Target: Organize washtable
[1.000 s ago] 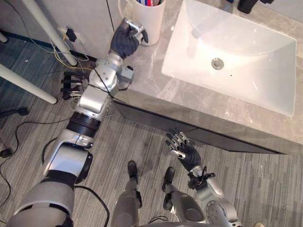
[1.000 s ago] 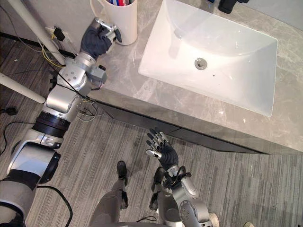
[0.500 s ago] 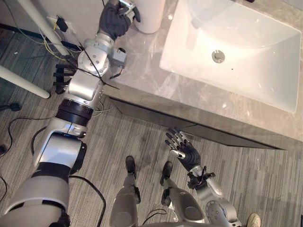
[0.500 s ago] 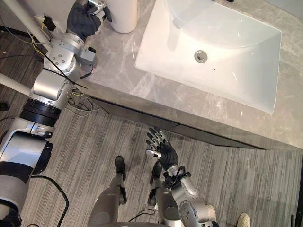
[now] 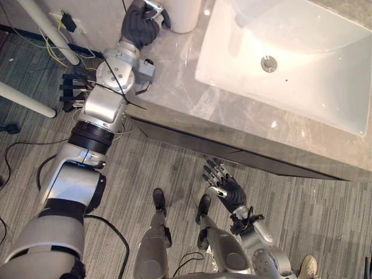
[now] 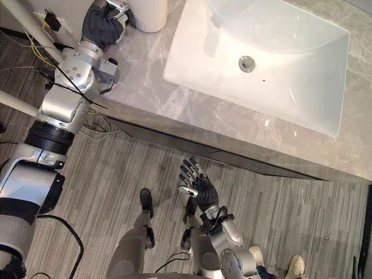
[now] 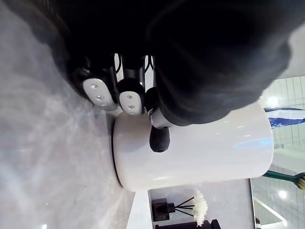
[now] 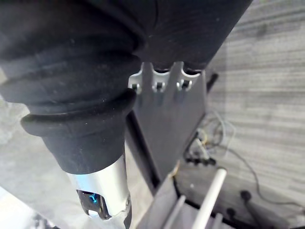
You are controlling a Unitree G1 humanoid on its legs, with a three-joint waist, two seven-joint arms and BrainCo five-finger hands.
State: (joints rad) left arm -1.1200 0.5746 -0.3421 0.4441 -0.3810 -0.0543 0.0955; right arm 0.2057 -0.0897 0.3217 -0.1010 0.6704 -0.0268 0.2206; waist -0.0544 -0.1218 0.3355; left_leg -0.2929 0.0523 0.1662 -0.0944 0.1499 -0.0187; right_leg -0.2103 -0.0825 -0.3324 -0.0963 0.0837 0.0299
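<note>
A white mug (image 5: 185,13) stands at the back left of the grey stone washtable (image 5: 174,87), left of the white sink (image 5: 232,70). My left hand (image 5: 139,23) is at the mug's left side. In the left wrist view its fingers (image 7: 128,95) are curled, with a dark tip touching the mug's wall (image 7: 190,152); I see nothing held inside them. Blue (image 7: 286,117) and green (image 7: 286,177) handles stick out of the mug. My right hand (image 5: 226,189) hangs low in front of the washtable, over the floor, open with its fingers spread.
A dark cabinet front (image 5: 232,154) runs under the washtable's edge. White poles (image 5: 49,32) and loose cables lie to the left on the floor. A diffuser with a white flower (image 7: 183,210) stands beyond the mug. A person's shoe (image 5: 308,266) is at the lower right.
The camera has shifted, so the mug and left hand sit higher in view. The left hand stays against the mug. A shoe is still at the lower right.
</note>
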